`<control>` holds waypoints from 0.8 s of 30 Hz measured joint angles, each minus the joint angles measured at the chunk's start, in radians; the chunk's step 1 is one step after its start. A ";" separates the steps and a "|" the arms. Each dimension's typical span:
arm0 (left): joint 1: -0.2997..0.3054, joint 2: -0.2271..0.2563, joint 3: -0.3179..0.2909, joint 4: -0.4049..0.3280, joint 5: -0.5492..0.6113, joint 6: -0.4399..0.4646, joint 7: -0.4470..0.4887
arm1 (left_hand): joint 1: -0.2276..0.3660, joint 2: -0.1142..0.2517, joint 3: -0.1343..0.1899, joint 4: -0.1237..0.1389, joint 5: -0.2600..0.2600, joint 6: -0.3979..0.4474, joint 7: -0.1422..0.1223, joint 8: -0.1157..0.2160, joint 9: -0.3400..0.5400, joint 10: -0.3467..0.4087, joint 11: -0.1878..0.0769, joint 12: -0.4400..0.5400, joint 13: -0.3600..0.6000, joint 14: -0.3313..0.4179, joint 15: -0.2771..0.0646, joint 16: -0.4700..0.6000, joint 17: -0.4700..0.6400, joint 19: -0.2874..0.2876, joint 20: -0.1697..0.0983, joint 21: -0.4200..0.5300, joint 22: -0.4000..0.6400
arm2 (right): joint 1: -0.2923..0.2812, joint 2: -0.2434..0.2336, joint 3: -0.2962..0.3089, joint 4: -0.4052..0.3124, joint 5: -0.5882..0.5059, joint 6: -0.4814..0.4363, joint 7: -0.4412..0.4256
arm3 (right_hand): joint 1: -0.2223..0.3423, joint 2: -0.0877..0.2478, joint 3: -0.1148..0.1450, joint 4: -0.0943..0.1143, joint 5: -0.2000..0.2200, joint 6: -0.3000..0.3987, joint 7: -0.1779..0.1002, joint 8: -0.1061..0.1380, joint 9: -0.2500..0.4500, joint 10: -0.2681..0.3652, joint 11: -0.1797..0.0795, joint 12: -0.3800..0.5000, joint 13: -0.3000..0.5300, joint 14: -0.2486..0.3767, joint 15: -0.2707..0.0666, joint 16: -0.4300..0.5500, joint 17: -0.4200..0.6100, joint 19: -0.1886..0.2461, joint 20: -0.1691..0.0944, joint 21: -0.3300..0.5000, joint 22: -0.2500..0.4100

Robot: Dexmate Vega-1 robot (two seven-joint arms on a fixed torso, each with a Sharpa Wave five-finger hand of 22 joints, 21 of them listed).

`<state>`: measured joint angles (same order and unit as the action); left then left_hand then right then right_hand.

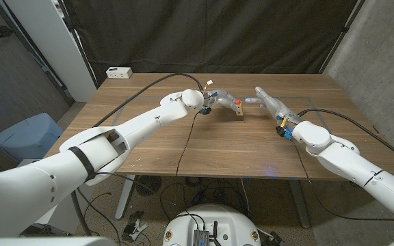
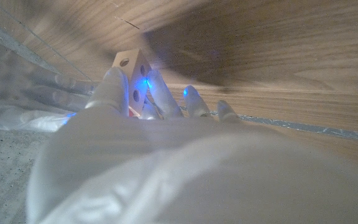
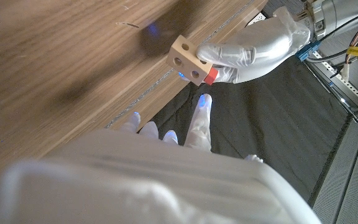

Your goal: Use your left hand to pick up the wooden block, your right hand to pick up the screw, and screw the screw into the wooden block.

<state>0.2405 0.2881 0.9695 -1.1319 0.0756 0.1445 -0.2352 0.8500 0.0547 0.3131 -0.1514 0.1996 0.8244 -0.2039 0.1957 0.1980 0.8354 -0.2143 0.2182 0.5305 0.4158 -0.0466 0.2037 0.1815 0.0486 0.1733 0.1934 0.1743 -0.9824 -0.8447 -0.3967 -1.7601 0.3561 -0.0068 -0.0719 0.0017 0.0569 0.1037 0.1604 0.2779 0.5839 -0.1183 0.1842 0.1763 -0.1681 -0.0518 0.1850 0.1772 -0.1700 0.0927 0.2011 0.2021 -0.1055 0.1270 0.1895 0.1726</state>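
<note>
While the left hand (image 1: 219, 100) holds the wooden block (image 1: 240, 111) just above the far tabletop (image 1: 252, 150), the red-headed screw (image 1: 239, 103) sits on top; the right hand (image 1: 269, 102), fingers spread and empty, could knock it sideways.

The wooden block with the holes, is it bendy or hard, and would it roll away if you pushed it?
Probably hard: the wooden block keeps sharp, straight edges while the left hand holds it. It likely wouldn't roll, since its faces look flat. It seems light, as the fingers alone carry it above the table. The red piece on it might catch.
</note>
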 measured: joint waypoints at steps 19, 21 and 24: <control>0.000 0.001 0.000 -0.006 0.000 0.005 -0.002 | 0.001 -0.001 0.000 0.000 0.000 0.000 0.000 0.001 -0.001 0.000 0.000 0.000 0.000 0.000 0.000 0.000 0.000 0.000 0.000 0.000 0.000 | 0.062 0.031 -0.025 0.076 -0.001 0.031 0.043 | 0.000 0.000 -0.007 -0.001 0.000 -0.020 -0.012 0.000 0.000 0.000 0.000 0.000 0.000 -0.006 0.006 0.000 0.000 -0.007 0.007 0.000 0.000; 0.000 0.001 0.000 -0.006 0.000 0.005 -0.002 | 0.001 -0.001 0.000 0.000 0.000 0.000 0.000 0.001 -0.001 0.000 0.000 0.000 0.000 0.000 0.000 0.000 0.000 0.000 0.000 0.000 0.000 | 0.070 0.034 -0.029 0.084 -0.001 0.033 0.048 | 0.000 0.000 -0.007 -0.001 0.000 -0.024 -0.009 0.000 0.000 0.000 0.000 0.000 0.000 -0.006 0.006 0.000 0.000 -0.007 0.007 0.000 0.000; 0.000 0.002 0.001 -0.007 0.000 0.005 -0.002 | 0.001 -0.001 0.000 0.000 0.000 0.000 0.000 0.001 -0.001 0.000 0.000 0.000 0.000 0.000 0.000 0.000 0.000 0.000 0.000 0.000 0.000 | 0.081 0.040 -0.036 0.096 -0.002 0.036 0.057 | 0.000 0.000 -0.007 -0.001 0.000 -0.031 -0.012 0.000 0.000 0.000 0.000 0.000 0.000 -0.006 0.006 0.000 0.000 -0.007 0.007 0.000 0.000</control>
<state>0.2404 0.2898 0.9700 -1.1393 0.0761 0.1500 -0.2368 0.8511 0.0535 0.3126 -0.1519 0.1994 0.8242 -0.2037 0.1962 0.1972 0.8354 -0.2143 0.2183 0.5305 0.4158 -0.0466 0.2037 0.1816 0.0486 0.1733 0.1934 0.1743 -0.9018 -0.8048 -0.4322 -1.6641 0.3537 0.0296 -0.0147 0.0017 0.0569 0.0971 0.1596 0.2779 0.5533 -0.1303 0.1842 0.1762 -0.1681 -0.0518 0.1850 0.1773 -0.1756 0.0983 0.2011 0.2020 -0.1126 0.1341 0.1895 0.1726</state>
